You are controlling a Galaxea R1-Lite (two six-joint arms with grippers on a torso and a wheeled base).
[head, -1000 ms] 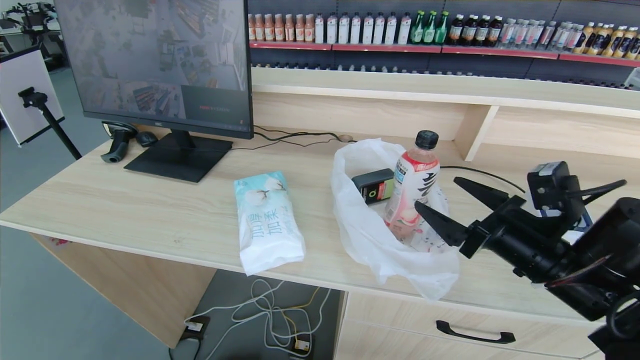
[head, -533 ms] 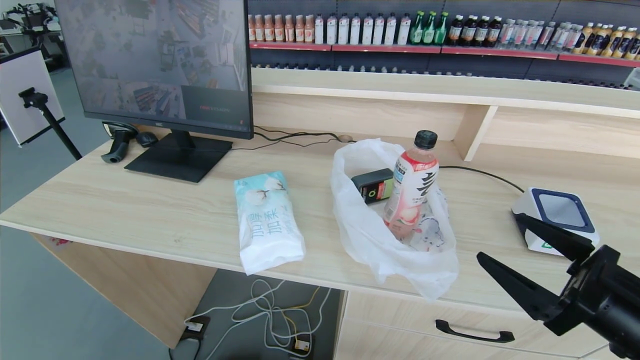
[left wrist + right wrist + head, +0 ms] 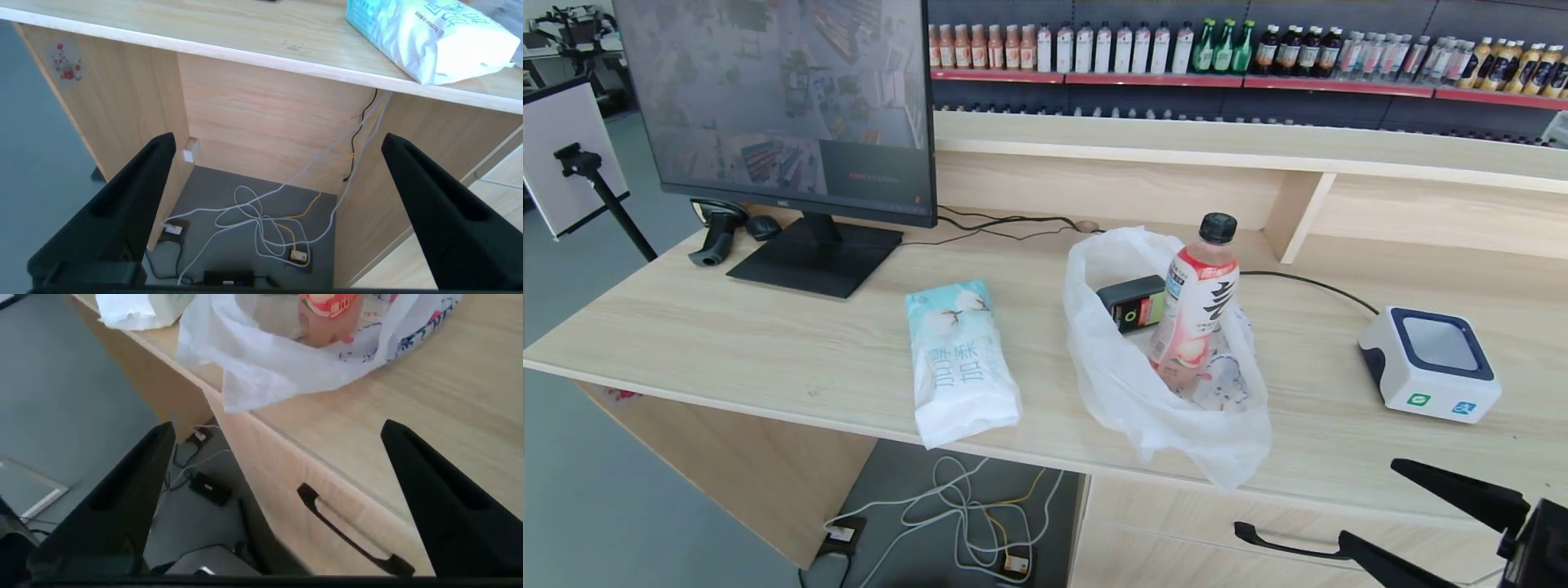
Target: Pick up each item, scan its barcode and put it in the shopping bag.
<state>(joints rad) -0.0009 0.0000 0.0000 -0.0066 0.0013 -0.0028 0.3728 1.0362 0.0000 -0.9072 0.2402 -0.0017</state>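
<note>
— White shopping bag (image 3: 1143,392), head view: where is it placed?
— On the desk (image 3: 768,343), with bottle (image 3: 1196,302) and dark box (image 3: 1134,304) inside and tissue pack (image 3: 961,359) beside. The right end effector (image 3: 1368,501) is held spread below the edge.
— Left wrist view?
— The left end effector (image 3: 275,143) is spread wide below the desk.
— Right wrist view?
— Parted fingers are seen beneath the bag.

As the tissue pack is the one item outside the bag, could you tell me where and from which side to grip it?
Probably best to take the tissue pack across its narrow middle, coming straight down from above. It lies flat on the counter, long and soft-looking, with both long sides free of anything beside them.
</note>
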